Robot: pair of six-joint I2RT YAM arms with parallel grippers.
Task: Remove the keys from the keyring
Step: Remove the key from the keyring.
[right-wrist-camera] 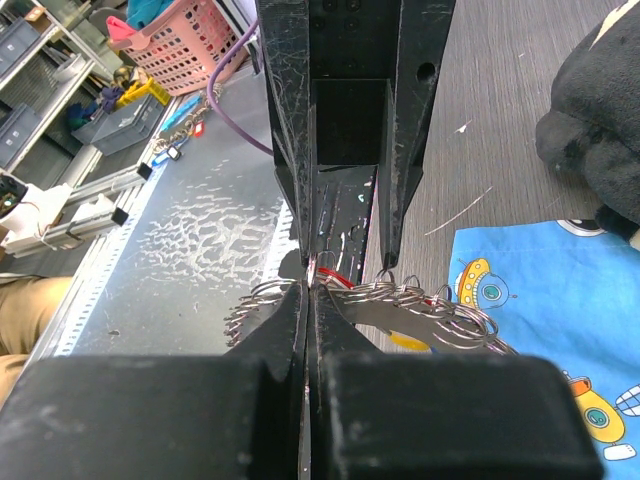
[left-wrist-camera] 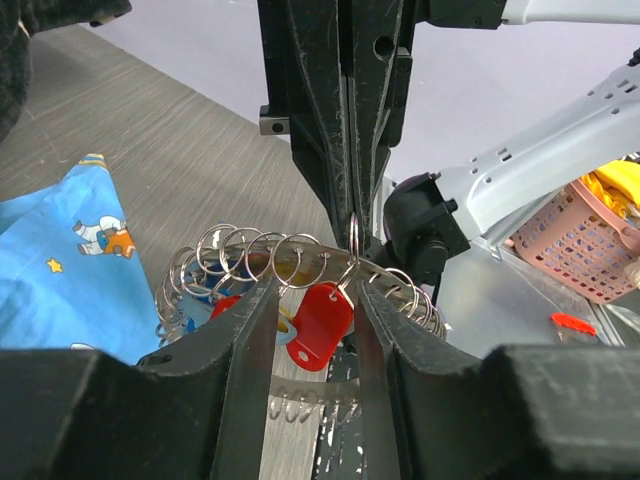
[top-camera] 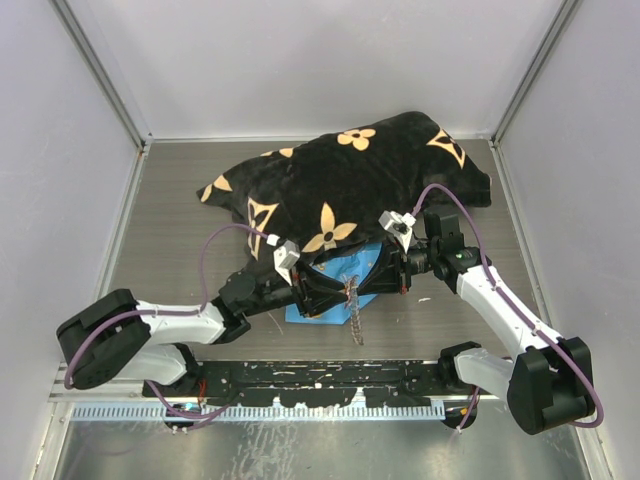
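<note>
The keyring (left-wrist-camera: pixel 300 262) is a silvery band strung with many small wire rings (top-camera: pixel 355 315), held up well above the table between both grippers. A red key (left-wrist-camera: pixel 320 325) hangs from one small ring. My left gripper (left-wrist-camera: pixel 318 290) is open, one finger on each side of the red key, standing close to it. From the opposite side my right gripper (right-wrist-camera: pixel 310 285) is shut on the small ring at the top of the keyring (right-wrist-camera: pixel 420 305). A yellow key head (right-wrist-camera: pixel 405 340) shows under the band. In the top view the left gripper (top-camera: pixel 335 293) and right gripper (top-camera: pixel 368 283) meet tip to tip.
A blue patterned cloth (top-camera: pixel 325 275) lies under the grippers. A black cloth with tan flowers (top-camera: pixel 350 180) is heaped behind them. Grey walls close in the table on three sides. A metal rail (top-camera: pixel 300 380) runs along the near edge. A pink basket (left-wrist-camera: pixel 590 240) stands off the table.
</note>
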